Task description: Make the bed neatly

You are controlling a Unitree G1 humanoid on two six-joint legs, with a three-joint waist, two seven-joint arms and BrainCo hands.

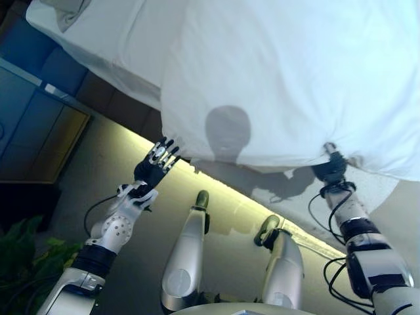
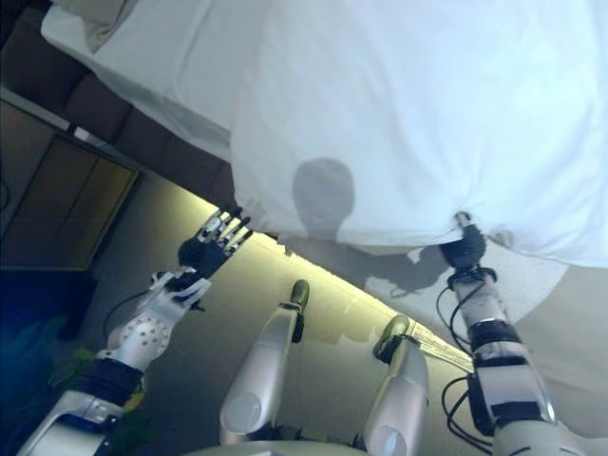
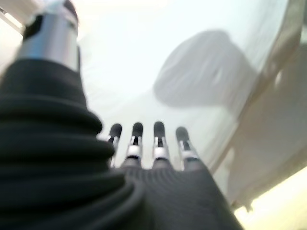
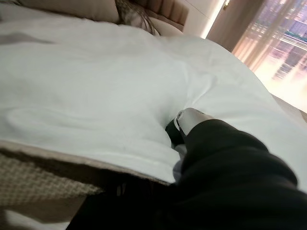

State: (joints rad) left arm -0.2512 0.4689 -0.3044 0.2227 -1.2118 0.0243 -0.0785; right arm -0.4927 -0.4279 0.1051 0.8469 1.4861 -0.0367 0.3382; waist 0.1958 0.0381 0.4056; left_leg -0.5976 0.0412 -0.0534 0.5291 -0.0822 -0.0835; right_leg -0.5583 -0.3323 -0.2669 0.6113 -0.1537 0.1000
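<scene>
A white duvet (image 1: 295, 79) covers the bed, and its near edge hangs over the side towards me. My right hand (image 1: 330, 168) is shut on that edge at the right, where the cloth bunches around it. In the right wrist view the thumb (image 4: 191, 118) presses into the duvet (image 4: 96, 96), and the fingers are hidden under the fold. My left hand (image 1: 156, 164) is open with straight fingers, just below the duvet's left corner and apart from it. The left wrist view shows its fingertips (image 3: 136, 130) pointing at the white cloth (image 3: 144, 57).
A white sheet (image 1: 111, 46) lies bare to the left of the duvet, with a beige pillow (image 1: 69, 10) at its far end. A dark bedside cabinet (image 1: 33, 125) and a plant (image 1: 26, 256) stand at the left. The bed's woven beige side (image 4: 38, 182) shows below the duvet.
</scene>
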